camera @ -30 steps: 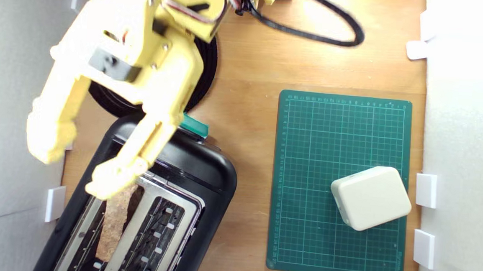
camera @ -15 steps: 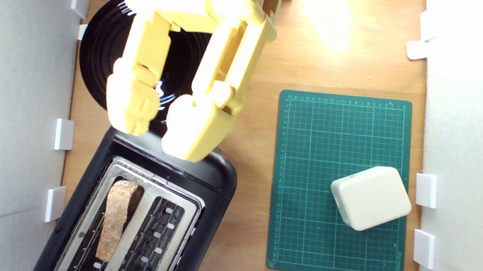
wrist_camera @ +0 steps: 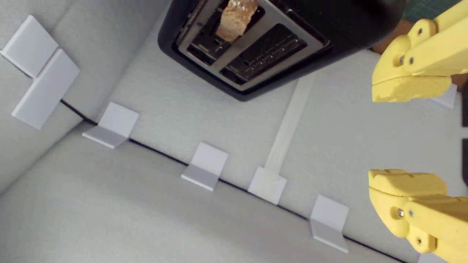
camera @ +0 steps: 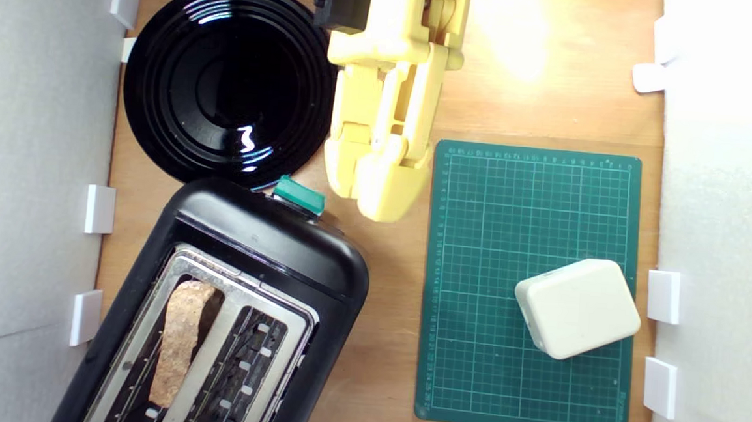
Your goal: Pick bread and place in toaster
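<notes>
Toward the lower left of the exterior view, the bread (camera: 178, 342) stands in the toaster (camera: 263, 243), in the slot nearer the frame's left edge. Above sits a black plate (camera: 181, 82). At upper centre the claw (camera: 377, 188) hangs empty, jaws parted in the wrist view.

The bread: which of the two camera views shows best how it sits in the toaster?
The exterior view: the bread is seen from above along its whole length, standing in one slot of the toaster. The wrist view shows only its crusty top at the picture's edge.
</notes>
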